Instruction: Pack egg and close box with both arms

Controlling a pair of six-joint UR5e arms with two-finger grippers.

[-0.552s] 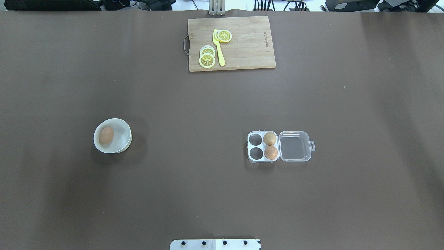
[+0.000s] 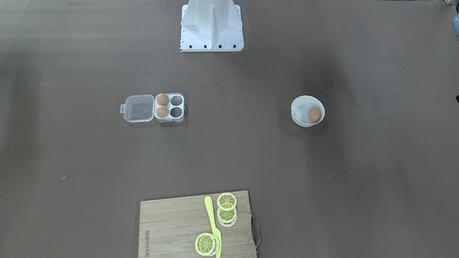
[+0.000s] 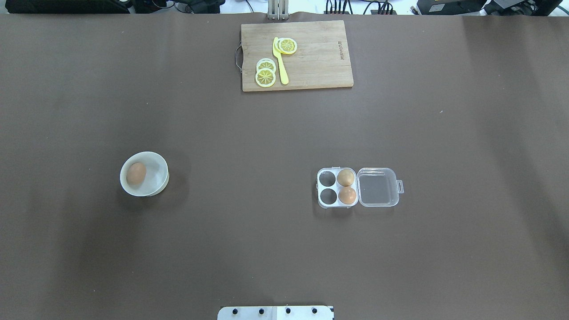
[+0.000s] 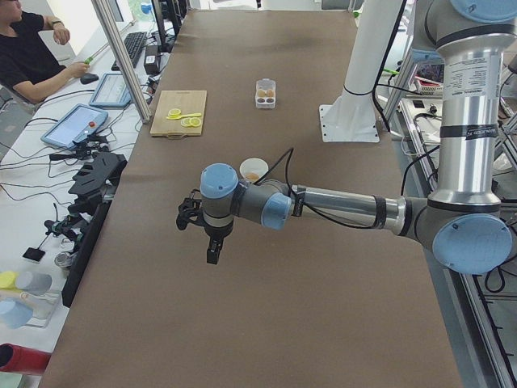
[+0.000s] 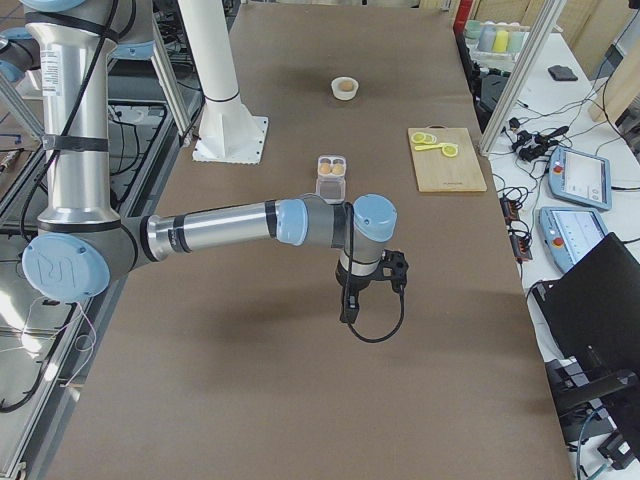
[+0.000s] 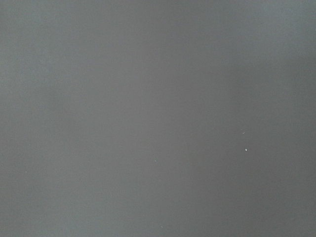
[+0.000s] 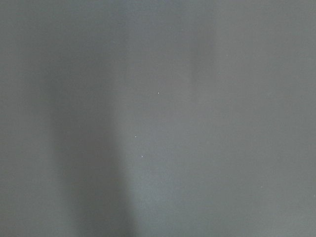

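Broadly, a brown-covered table (image 3: 284, 133) fills both top views. The benches, cables and tablets around it, and a seated person (image 4: 28, 48), appear mainly in the side views.

From overhead I find the egg (image 3: 136, 173) lying in a white bowl (image 3: 161, 165) on the robot's left half. The box (image 3: 327, 187) sits well apart on the right half, its lid (image 3: 377, 189) folded flat outward. Two more eggs (image 3: 345, 177) fill the cups beside the hinge, and the two inner cups are bare. At the far edge, a wooden board (image 3: 320, 62) carries lemon slices (image 3: 265, 76) and a yellow knife (image 3: 281, 66).

Neither top view includes a whole arm; only the white base stand (image 2: 211, 25) and a sliver of the left arm show. The side views supply them. The left gripper (image 4: 212, 257) hangs over bare table short of the bowl, and the right gripper (image 5: 347, 310) hangs likewise short of the box. I cannot tell whether either pair of jaws is parted. Both wrist cameras show only plain table covering.
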